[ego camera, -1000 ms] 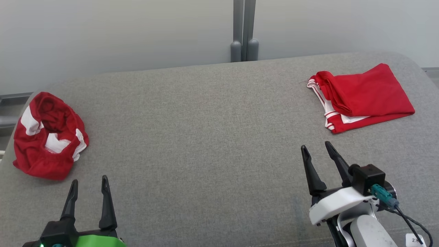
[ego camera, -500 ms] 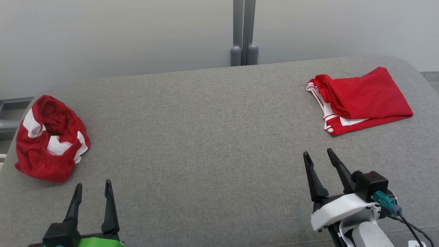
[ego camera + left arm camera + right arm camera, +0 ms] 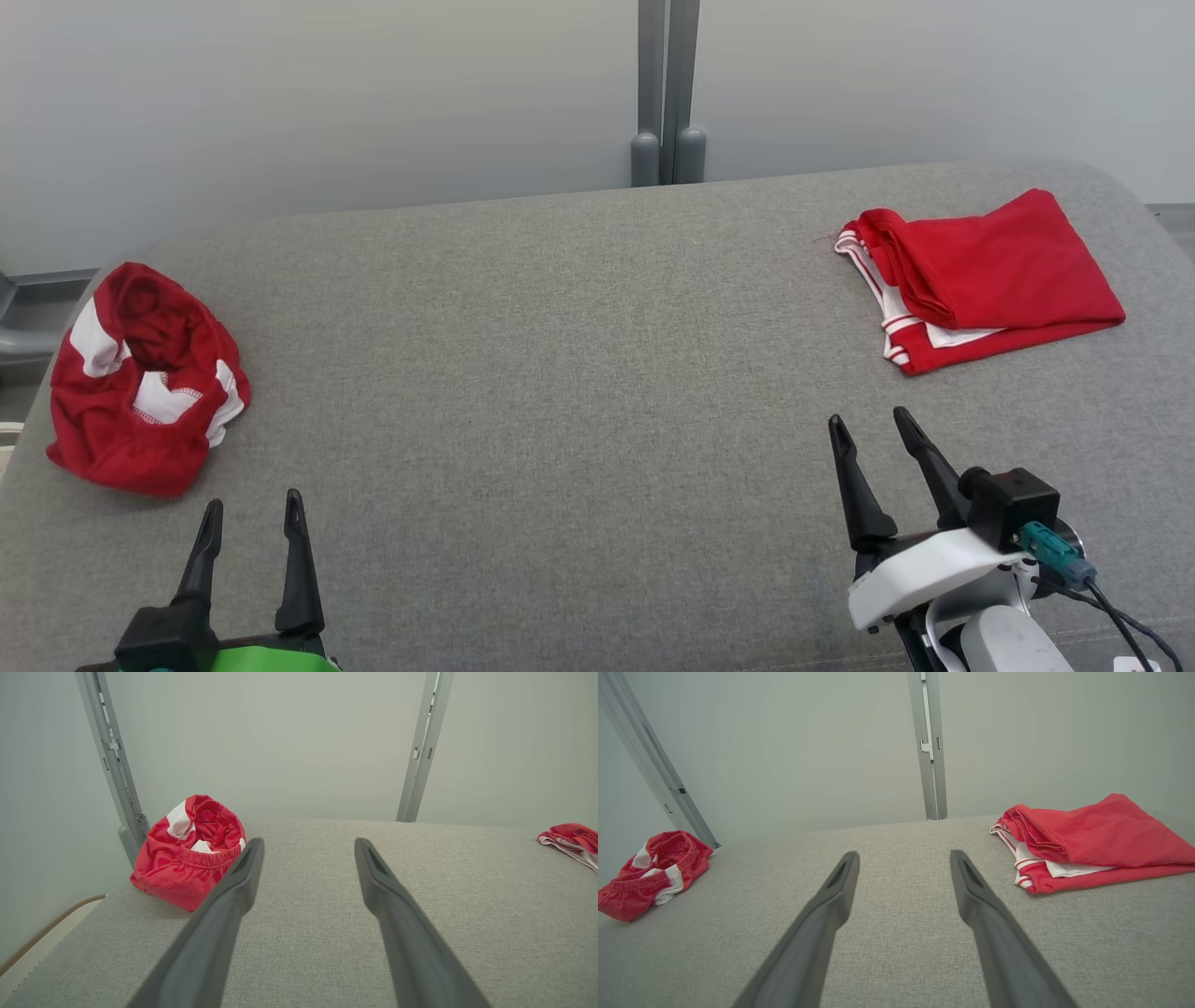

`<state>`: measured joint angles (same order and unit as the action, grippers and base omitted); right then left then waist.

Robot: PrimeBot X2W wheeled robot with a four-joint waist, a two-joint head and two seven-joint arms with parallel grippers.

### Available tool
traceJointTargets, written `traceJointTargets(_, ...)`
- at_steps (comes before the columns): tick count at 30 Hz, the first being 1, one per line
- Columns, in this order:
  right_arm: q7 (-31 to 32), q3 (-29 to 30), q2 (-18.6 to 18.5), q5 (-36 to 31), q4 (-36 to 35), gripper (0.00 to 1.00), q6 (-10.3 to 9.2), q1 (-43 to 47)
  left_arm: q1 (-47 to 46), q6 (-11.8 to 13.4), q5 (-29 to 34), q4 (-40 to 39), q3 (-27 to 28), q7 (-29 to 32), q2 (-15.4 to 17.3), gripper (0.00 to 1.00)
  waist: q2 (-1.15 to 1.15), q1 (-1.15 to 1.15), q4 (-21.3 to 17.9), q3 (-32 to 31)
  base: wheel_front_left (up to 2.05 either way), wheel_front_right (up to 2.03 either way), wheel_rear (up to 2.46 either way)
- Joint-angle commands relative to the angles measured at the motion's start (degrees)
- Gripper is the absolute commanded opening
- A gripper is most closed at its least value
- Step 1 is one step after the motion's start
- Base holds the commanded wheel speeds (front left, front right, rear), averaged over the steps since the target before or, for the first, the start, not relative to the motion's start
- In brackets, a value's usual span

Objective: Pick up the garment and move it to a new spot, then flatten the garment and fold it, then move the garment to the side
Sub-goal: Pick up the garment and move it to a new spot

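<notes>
We find the crumpled garment (image 3: 145, 378) at the left edge of the bench (image 3: 560, 373), just beyond and left of our open, empty left end effector (image 3: 254, 501), nearer than the open right end effector (image 3: 868, 418).

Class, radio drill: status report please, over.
Left gripper open, empty, just short of crumpled garment. Right gripper open, empty. Crumpled garment untouched at left edge of pad; folded garment far right. Nothing in the way.
</notes>
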<state>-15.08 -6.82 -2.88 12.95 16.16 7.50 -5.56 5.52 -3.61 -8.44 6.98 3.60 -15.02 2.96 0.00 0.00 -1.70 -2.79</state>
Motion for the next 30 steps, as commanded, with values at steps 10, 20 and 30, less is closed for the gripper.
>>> traceJointTargets(10, -0.24, 0.27, -0.05, 0.36, 0.13, 1.00, -0.02, 0.93, 0.18, -0.11, 0.04, 0.15, 0.17, -0.09, -0.03, 1.00, 0.00, 0.00, 1.29, -0.16, 0.00, 0.00, 0.00)
traceJointTargets(20, -0.24, -0.41, -0.06, 1.34, 0.74, 1.00, -0.02, 1.44, 0.16, 0.32, 0.44, 0.42, 0.65, -0.09, -0.02, 1.00, 0.00, 0.00, 6.73, -0.18, 0.00, 0.00, 0.00)
traceJointTargets(30, -0.25, -0.84, -0.06, 2.09, 0.97, 1.00, -0.02, 1.98, 1.00, 0.61, 0.96, 0.37, 1.56, -0.09, 0.08, 1.00, 0.00, 0.00, 14.57, -0.10, 0.00, 0.00, 0.00)
